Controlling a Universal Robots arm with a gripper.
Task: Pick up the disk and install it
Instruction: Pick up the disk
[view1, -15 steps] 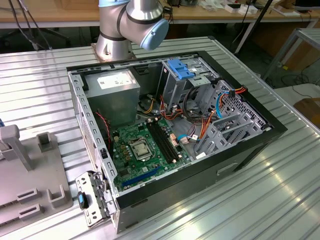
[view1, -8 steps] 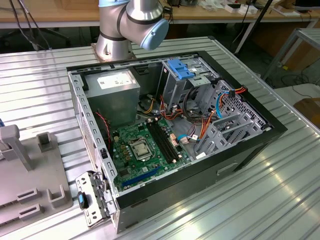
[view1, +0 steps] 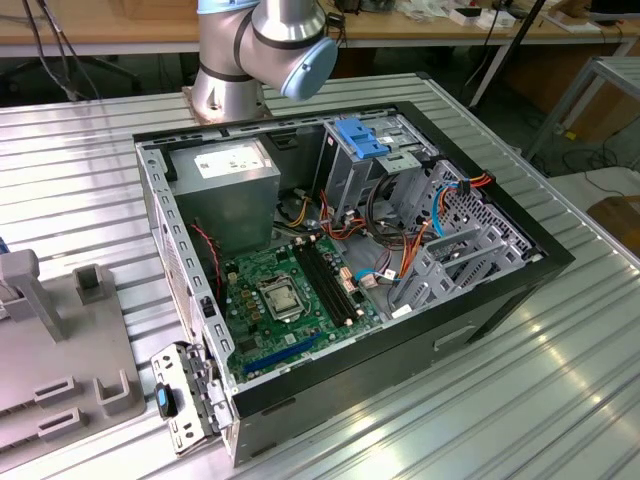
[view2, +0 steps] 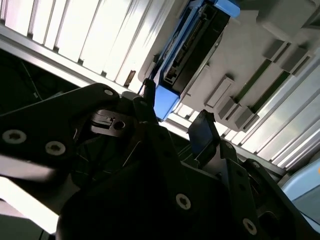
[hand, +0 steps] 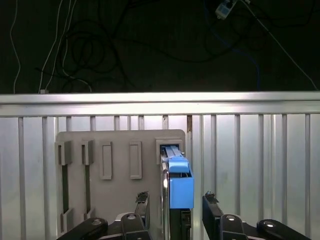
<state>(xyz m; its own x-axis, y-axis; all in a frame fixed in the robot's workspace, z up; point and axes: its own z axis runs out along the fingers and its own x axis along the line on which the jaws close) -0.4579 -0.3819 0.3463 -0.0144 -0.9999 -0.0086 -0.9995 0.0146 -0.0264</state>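
Straddling disk (hand: 180, 182) | claw (hand: 176, 211) spread | disk's near end cut off

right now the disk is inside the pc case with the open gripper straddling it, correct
Not inside the pc case: the first wrist view shows the disk standing on edge in the grey holder, with the open gripper straddling it.

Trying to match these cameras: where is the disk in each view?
First wrist view: disk upright in the grey fixture, flanked by the open end effector.
Second wrist view: disk on edge in that fixture.
Exterior view: fixture at the exterior view's left.
Shared landmark: the fixture.
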